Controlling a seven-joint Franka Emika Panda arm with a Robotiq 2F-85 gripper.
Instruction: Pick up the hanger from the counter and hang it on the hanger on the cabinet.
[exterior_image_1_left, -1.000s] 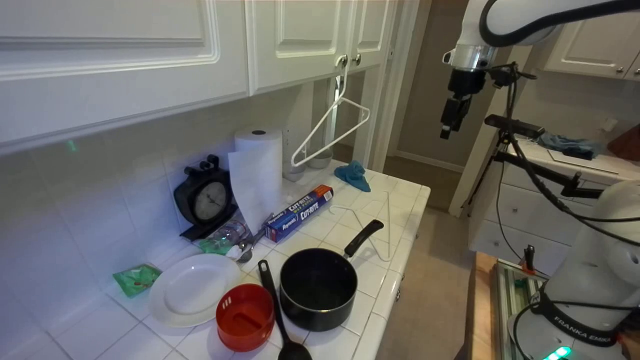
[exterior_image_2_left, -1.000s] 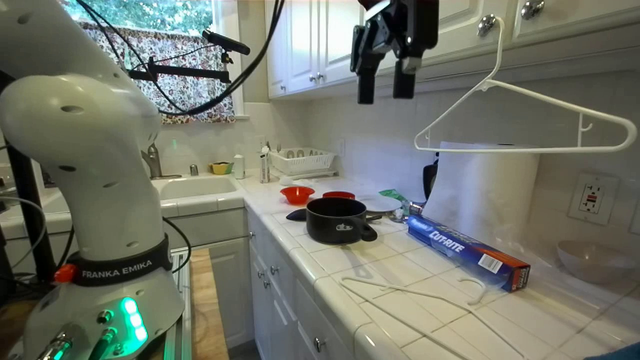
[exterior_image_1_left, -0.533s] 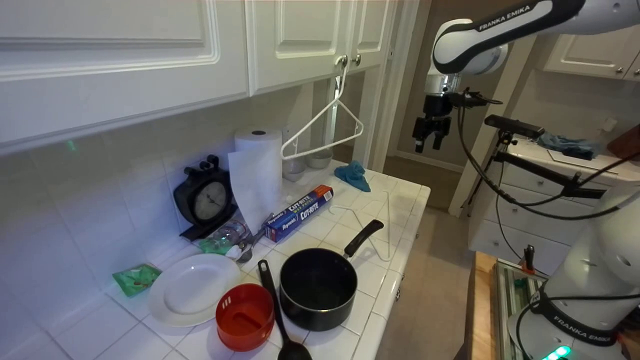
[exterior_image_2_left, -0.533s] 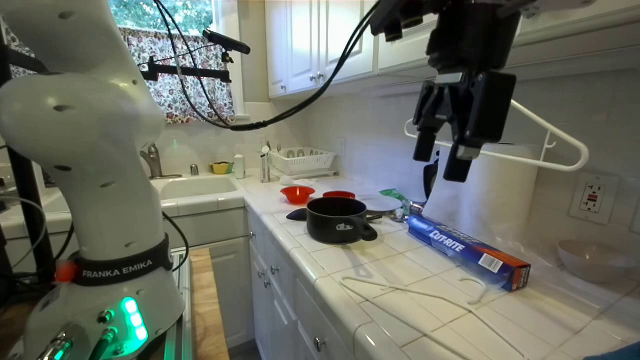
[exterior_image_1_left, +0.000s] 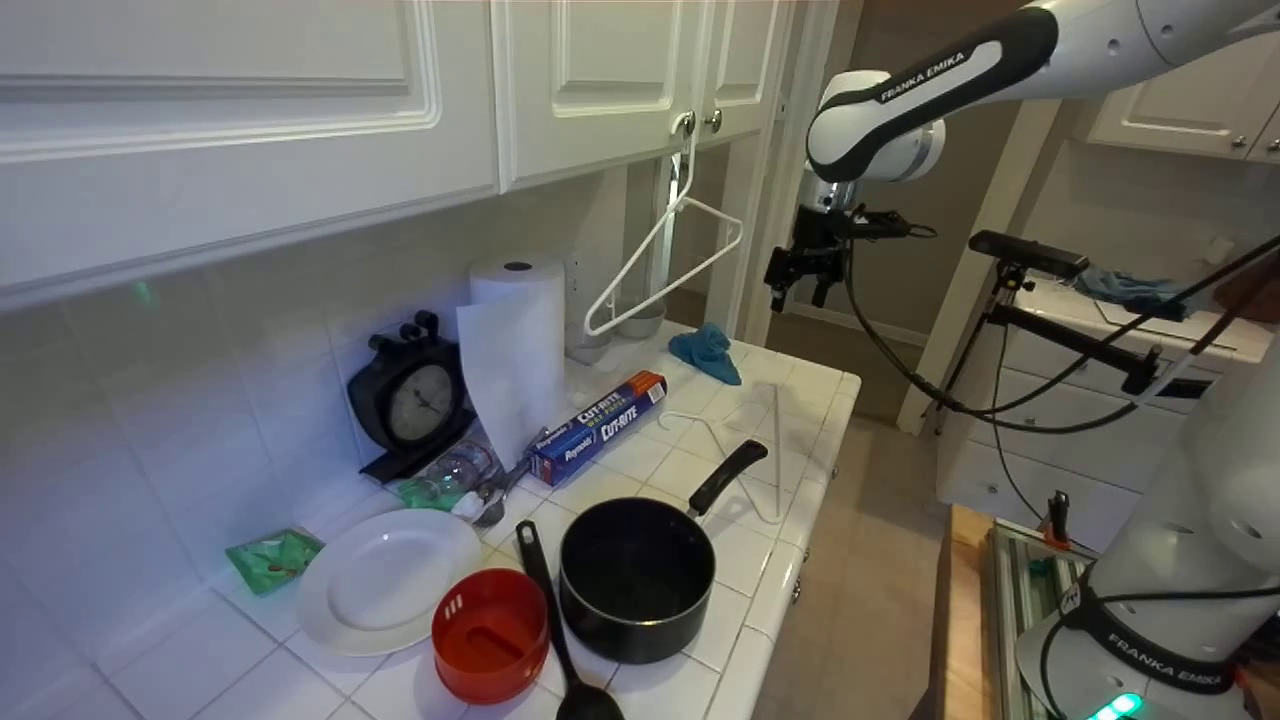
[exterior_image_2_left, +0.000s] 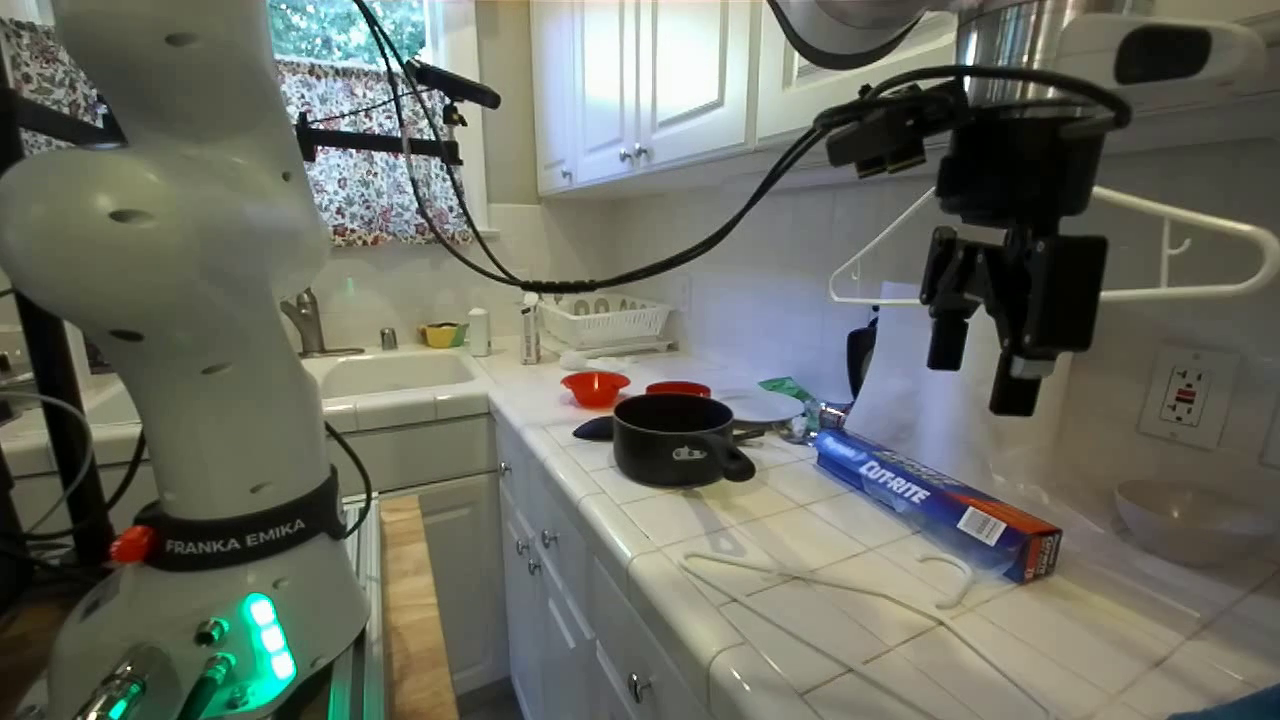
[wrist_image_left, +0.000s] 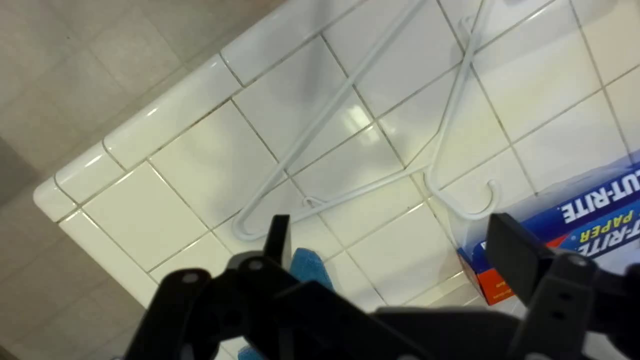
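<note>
On a white-tiled kitchen counter (exterior_image_1_left: 740, 555), the loose white hanger (wrist_image_left: 432, 172) lies flat, toward one o'clock from the black pot (exterior_image_1_left: 638, 578) in an exterior view; the wrist view sets the wax-paper box (wrist_image_left: 590, 215) at its four o'clock. Above, a second hanger (exterior_image_1_left: 682, 203) hangs from a door knob (exterior_image_1_left: 688, 121) of the white cabinet (exterior_image_1_left: 620, 55), the apparent target. The robot's gripper (exterior_image_2_left: 980, 380) is poised over the counter, jaws spread wide, nothing between them. The job appears to be at its approach stage: no grasp is made, and lowering, gripping, lifting and hanging the loose white hanger on the second hanger are all left.
</note>
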